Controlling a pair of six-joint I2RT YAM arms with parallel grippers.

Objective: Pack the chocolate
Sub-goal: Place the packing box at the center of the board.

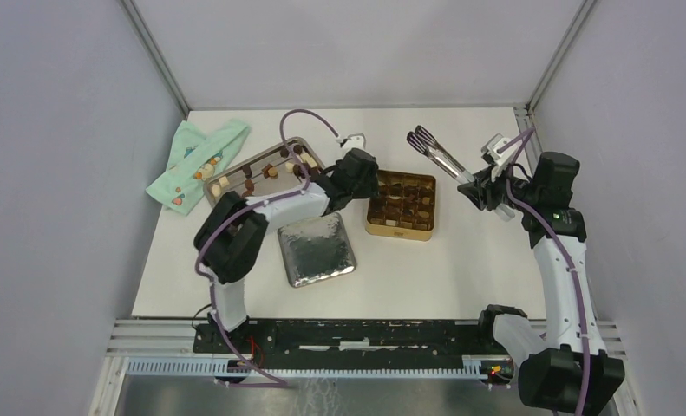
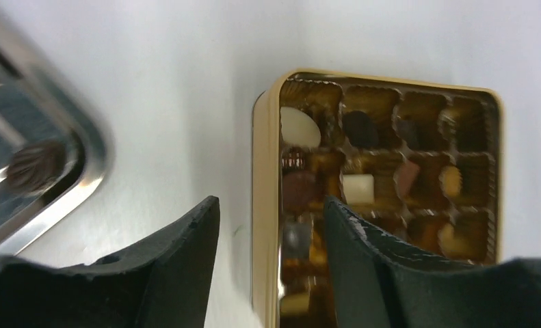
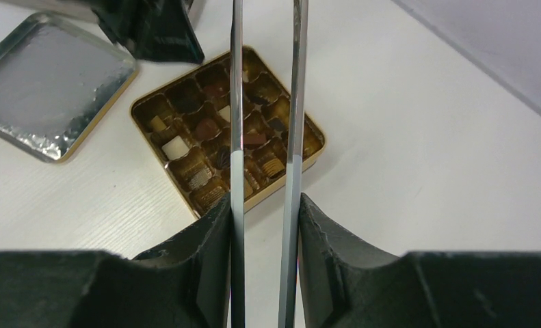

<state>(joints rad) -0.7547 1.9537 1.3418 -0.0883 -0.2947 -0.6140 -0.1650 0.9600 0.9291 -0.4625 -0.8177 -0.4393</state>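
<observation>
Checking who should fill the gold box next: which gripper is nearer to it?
Left. The left gripper hangs over the left edge of the gold box, jaws open. The right gripper, holding tongs, sits off to the box's right, clearly apart from it.

Lab test cell, grey walls (image 1: 62, 173), white table (image 1: 469, 260)
</observation>
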